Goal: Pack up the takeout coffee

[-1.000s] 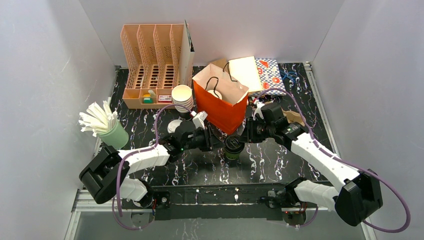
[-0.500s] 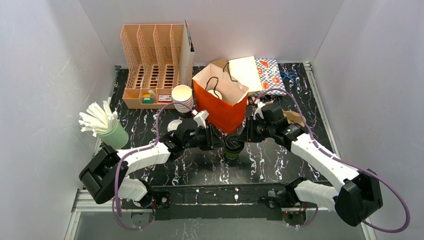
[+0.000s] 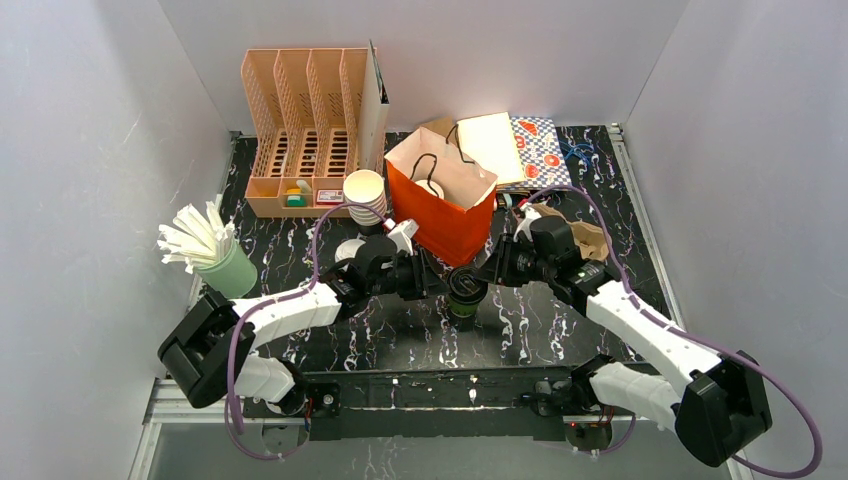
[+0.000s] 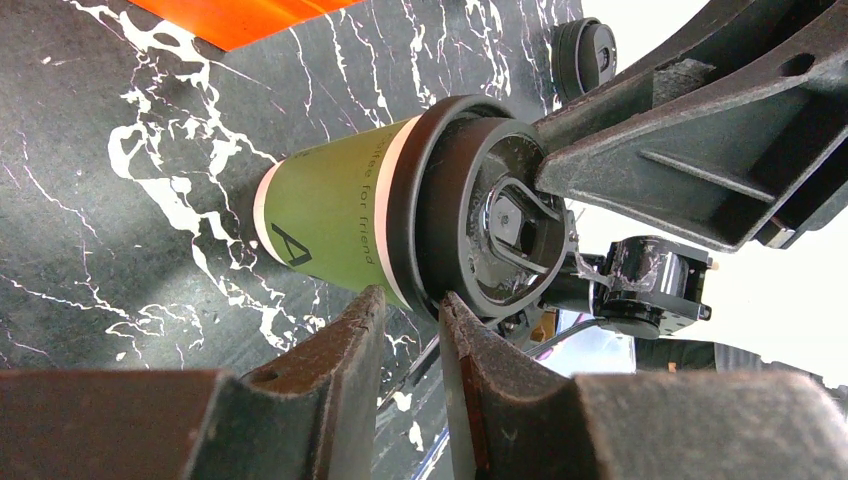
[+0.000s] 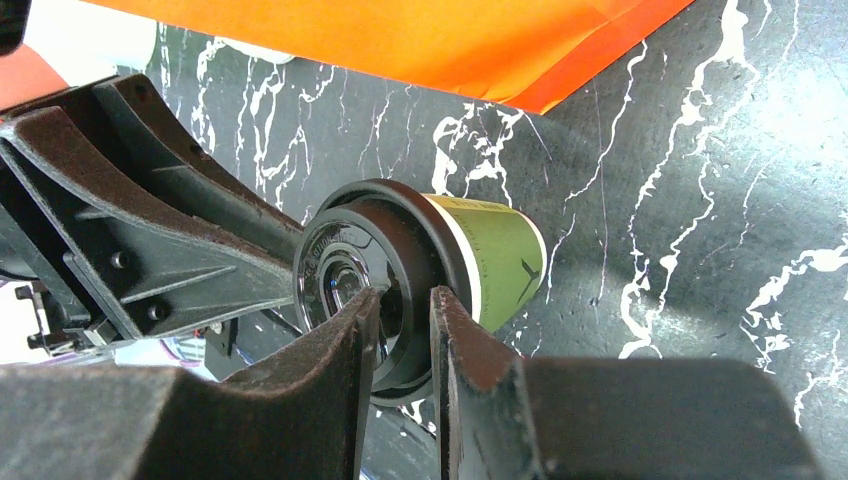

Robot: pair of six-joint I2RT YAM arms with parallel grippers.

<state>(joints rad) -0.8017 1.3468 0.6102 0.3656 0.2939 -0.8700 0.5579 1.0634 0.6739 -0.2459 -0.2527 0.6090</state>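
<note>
The green cup (image 4: 325,215) is seen standing upright on the table (image 3: 540,320), just in front of the orange bag (image 3: 440,230) and not yet inside it. Its black lid (image 4: 470,215) is seated on the rim. The left tool (image 4: 408,310) is closed to a narrow gap on the lid's edge from one side, with one finger over the top and the other against the skirt. The right tool (image 5: 402,300) is clamped on the opposite edge in the same way. The cup wall itself is not held by either tool.

The main risk is judged to lie in that grip. If the cup were lifted by the lid alone, the snap-on lid could be pulled free and the cup left behind or dropped. If the two arms were moved unevenly, the lid could be pried up on one side or the cup tipped. Whether the cup is filled cannot be told; a spill would follow if it is. The bag stands close behind, so its front wall could be struck and pushed over during a low transfer.
</note>
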